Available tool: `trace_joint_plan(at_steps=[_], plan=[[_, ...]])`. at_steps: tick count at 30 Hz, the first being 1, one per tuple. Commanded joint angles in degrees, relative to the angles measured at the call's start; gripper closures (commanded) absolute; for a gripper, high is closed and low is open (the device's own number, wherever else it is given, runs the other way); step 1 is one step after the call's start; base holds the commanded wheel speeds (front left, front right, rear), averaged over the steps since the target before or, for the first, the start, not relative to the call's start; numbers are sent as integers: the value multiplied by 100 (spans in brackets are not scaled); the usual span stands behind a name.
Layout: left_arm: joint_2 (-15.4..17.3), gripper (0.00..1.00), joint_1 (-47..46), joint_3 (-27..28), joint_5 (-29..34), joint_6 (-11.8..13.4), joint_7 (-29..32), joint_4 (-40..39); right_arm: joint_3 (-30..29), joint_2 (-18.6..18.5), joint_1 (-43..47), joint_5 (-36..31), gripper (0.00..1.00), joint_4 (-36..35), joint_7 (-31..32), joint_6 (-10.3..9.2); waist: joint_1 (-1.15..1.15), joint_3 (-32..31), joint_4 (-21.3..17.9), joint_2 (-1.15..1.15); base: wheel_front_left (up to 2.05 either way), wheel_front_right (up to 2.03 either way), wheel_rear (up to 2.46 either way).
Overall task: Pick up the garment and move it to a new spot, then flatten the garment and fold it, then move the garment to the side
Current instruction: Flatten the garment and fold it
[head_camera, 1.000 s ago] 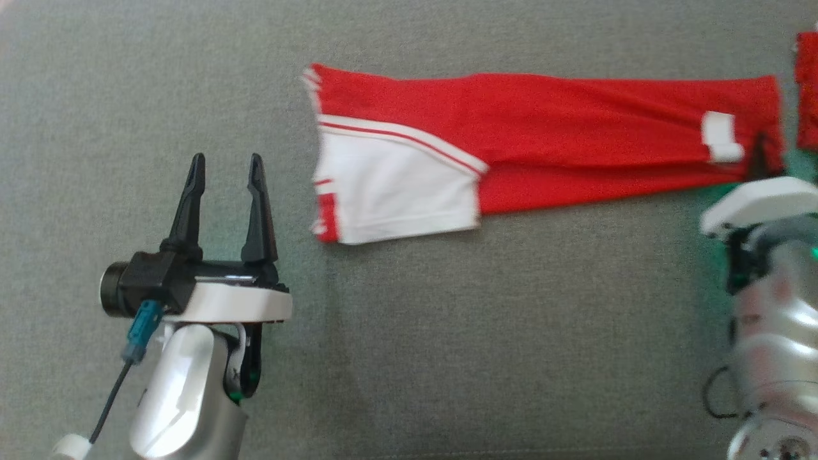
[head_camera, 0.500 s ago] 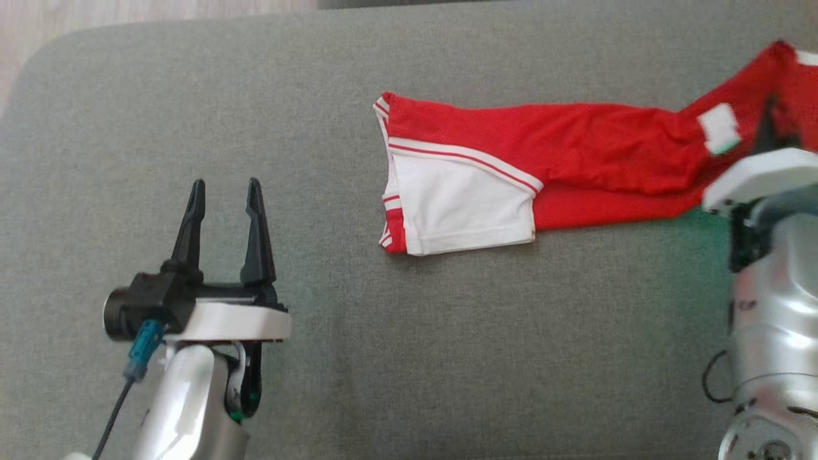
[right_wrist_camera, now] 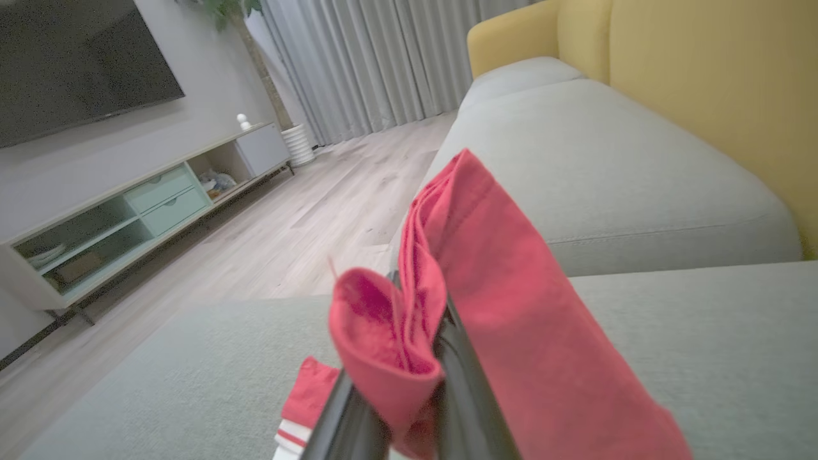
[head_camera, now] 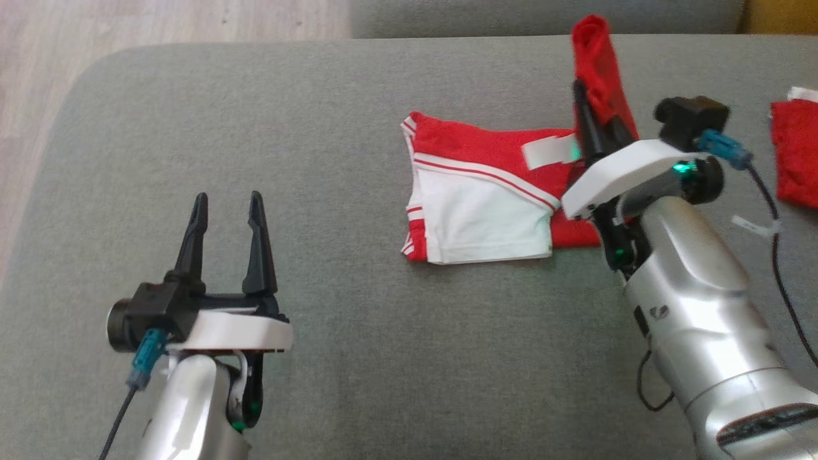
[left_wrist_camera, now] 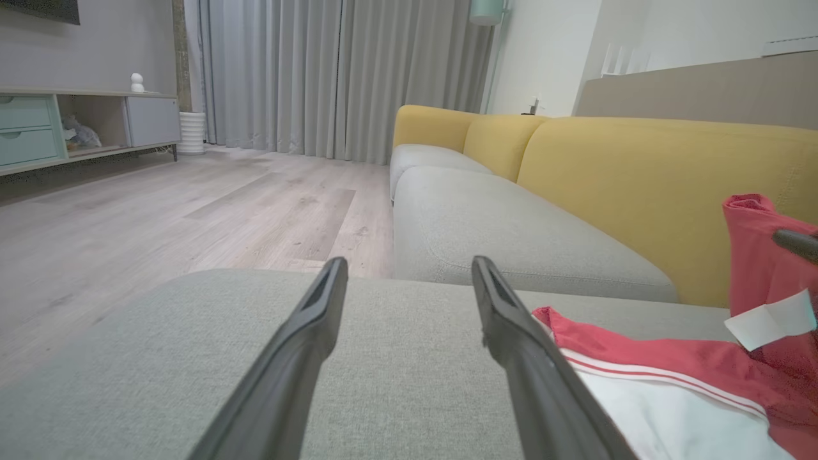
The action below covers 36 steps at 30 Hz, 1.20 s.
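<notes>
Head view takes in the grey seat cushion (head_camera: 358, 358), more of its rounded far edge and the wood floor than a second ago, since the camera has tilted. The red and white garment (head_camera: 479, 217) lies right of centre. Earlier it stretched long and flat toward the right; now its right end is raised and carried back toward the white panel. The right gripper (head_camera: 588, 102) is clamped on that raised red end, 1 dark finger visible and the other buried in folds. The left gripper (head_camera: 228, 198) hangs over bare cushion at lower left, its 2 fingers apart, unchanged. The right wrist hides the garment's lower right corner. Another red cloth (head_camera: 795, 160) is cut off by the right edge.
</notes>
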Motion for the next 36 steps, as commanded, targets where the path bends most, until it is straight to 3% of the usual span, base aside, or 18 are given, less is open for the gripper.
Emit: trace_joint_plan(at_steps=[1,8,21,22,23,29,36], plan=[[20,0,-84,164,15,-19,-28,-156,256,69,8,122,100,-220,14,-11,1,33,93,0,0,0,0],[10,0,-149,10,-76,-2,-28,-123,1205,69,130,586,100,-174,74,-11,1,197,502,0,0,0,0],[8,0,-264,-273,-272,103,-28,-106,1829,70,203,869,100,392,17,-11,1,378,900,0,0,0,0],[8,0,-262,-281,-281,114,-28,-104,1939,70,225,881,31,368,-2,-11,1,382,907,0,0,0,0],[8,0,-259,-291,-284,122,-28,-97,2056,70,267,958,0,289,-10,-11,1,378,909,0,0,0,0],[8,0,-243,-201,-214,123,-28,-47,2670,70,325,1183,0,-241,-126,-11,1,275,748,0,0,0,0],[8,0,-157,-63,-145,87,-28,-132,1905,70,147,879,0,-231,-390,-11,1,77,359,0,0,0,0]])
